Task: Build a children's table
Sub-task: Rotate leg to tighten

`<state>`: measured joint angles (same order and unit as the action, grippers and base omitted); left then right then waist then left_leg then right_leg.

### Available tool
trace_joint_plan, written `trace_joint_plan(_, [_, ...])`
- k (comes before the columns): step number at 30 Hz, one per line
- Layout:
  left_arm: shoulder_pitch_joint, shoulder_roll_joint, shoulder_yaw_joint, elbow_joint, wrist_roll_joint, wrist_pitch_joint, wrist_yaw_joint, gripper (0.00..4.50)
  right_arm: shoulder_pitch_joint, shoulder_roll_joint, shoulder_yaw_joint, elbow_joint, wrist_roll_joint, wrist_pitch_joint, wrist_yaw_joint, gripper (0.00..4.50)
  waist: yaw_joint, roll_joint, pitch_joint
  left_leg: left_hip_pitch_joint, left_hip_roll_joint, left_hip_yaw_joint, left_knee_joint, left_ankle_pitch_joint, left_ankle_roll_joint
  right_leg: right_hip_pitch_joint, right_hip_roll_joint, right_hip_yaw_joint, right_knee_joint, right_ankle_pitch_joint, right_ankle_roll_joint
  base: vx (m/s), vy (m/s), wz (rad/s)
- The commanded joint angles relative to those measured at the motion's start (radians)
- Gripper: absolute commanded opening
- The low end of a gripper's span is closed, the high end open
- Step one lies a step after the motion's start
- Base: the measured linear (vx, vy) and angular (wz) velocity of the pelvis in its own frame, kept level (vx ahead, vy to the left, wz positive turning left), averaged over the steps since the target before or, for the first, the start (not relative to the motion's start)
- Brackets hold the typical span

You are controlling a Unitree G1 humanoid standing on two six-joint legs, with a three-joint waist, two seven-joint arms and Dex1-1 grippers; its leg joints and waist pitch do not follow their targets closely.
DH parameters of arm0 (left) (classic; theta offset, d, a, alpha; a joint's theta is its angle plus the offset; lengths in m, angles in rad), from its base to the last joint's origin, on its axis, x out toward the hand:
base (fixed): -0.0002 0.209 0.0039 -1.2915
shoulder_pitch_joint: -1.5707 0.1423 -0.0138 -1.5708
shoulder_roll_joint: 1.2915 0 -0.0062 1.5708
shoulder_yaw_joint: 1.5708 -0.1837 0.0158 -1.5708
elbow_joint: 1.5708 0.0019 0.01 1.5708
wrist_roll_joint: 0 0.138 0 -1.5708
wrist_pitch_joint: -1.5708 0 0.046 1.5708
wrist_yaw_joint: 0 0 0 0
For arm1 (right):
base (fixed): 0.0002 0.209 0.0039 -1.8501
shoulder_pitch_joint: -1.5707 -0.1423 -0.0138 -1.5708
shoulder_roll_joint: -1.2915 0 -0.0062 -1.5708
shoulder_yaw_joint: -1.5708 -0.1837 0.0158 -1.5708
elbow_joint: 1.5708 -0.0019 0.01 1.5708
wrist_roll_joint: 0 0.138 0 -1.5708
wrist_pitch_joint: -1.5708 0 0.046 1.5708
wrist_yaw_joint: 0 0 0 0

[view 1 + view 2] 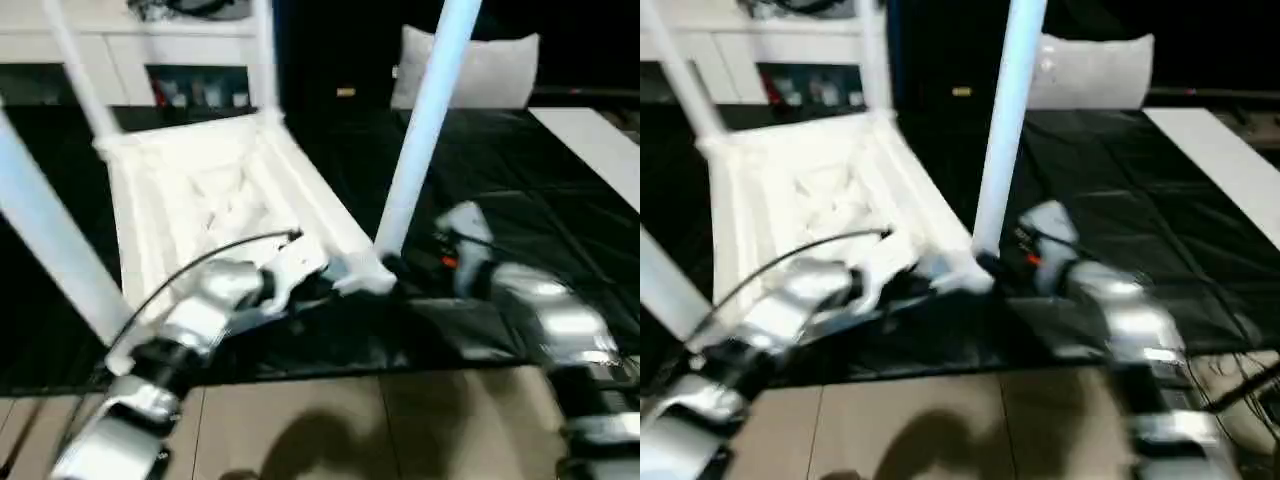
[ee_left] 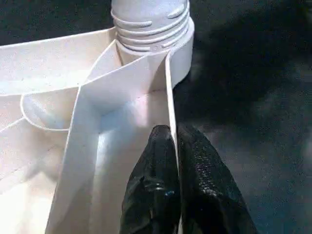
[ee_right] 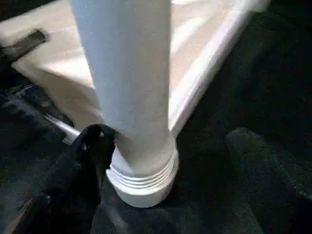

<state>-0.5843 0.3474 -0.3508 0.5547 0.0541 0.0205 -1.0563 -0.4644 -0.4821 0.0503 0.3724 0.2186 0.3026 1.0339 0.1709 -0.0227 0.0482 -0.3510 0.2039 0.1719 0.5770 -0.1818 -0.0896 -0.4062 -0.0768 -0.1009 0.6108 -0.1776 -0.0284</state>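
I am moving the upturned top on the black mat, left jaws pinching its rim; right jaws are standing wide around the near leg. Four legs seem socketed, perhaps not fully.

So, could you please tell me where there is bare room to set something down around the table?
Free: the black mat right of the near leg, out to the white strip, and the tan floor in front. Crowded: the tabletop's near corner, where the left hand clamps the rim and the right hand stands open around the leg.
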Motion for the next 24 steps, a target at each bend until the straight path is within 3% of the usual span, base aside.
trace_joint_plan(1, [0.007,0.004,-0.053,-0.02,0.006,-0.053,-0.083,0.0,-0.002,-0.027,0.035,-0.015,0.01,-0.031,0.11,4.18,0.006,-0.009,-0.063,-0.001,0.032,-0.003,-0.055,-0.164,0.064,0.059,-0.079,0.056,-0.077,-0.263,-0.125,0.0,0.0,0.0])
trace_joint_plan(2, [0.008,0.011,-0.059,-0.021,0.005,-0.07,-0.101,0.0,-0.004,-0.04,0.048,-0.006,0.006,-0.046,0.142,3.89,0.009,-0.014,-0.064,0.002,0.034,-0.003,-0.055,-0.165,0.061,0.057,-0.079,0.056,-0.076,-0.254,-0.133,0.0,0.0,0.0])
trace_joint_plan(5, [0.022,0.039,-0.082,-0.04,-0.001,-0.105,-0.186,0.0,-0.033,-0.06,0.068,0.041,0.011,-0.06,0.228,3.69,0.016,-0.013,-0.064,0.002,0.037,-0.004,-0.055,-0.176,0.055,0.055,-0.081,0.056,-0.07,-0.246,-0.157,0.0,0.0,0.0])
trace_joint_plan(7, [0.032,0.05,-0.091,-0.055,-0.01,-0.115,-0.226,0.0,-0.042,-0.067,0.077,0.05,0.02,-0.054,0.275,3.43,0.023,-0.018,-0.063,0.004,0.038,-0.003,-0.054,-0.178,0.052,0.054,-0.081,0.058,-0.071,-0.247,-0.159,0.0,0.0,0.0])
trace_joint_plan(9, [0.044,0.064,-0.103,-0.078,-0.017,-0.121,-0.259,0.0,-0.045,-0.07,0.087,0.045,0.031,-0.044,0.316,3.33,0.029,-0.015,-0.063,0.005,0.039,-0.003,-0.054,-0.182,0.053,0.053,-0.083,0.058,-0.069,-0.251,-0.161,0.0,0.0,0.0])
trace_joint_plan(16, [0.053,0.076,-0.107,-0.08,-0.017,-0.146,-0.281,0.0,-0.045,-0.068,0.108,0.054,0.048,-0.054,0.382,2.67,0.029,-0.02,-0.062,0.002,0.036,-0.005,-0.056,-0.196,0.038,0.054,-0.083,0.057,-0.074,-0.306,-0.136,0.0,0.0,0.0])
trace_joint_plan(24, [0.055,0.076,-0.093,-0.073,-0.017,-0.137,-0.263,0.0,-0.025,-0.044,0.119,0.043,0.06,-0.043,0.414,2.06,0.03,-0.017,-0.064,0.001,0.036,-0.005,-0.054,-0.181,0.04,0.055,-0.081,0.057,-0.069,-0.26,-0.151,0.0,0.0,0.0])
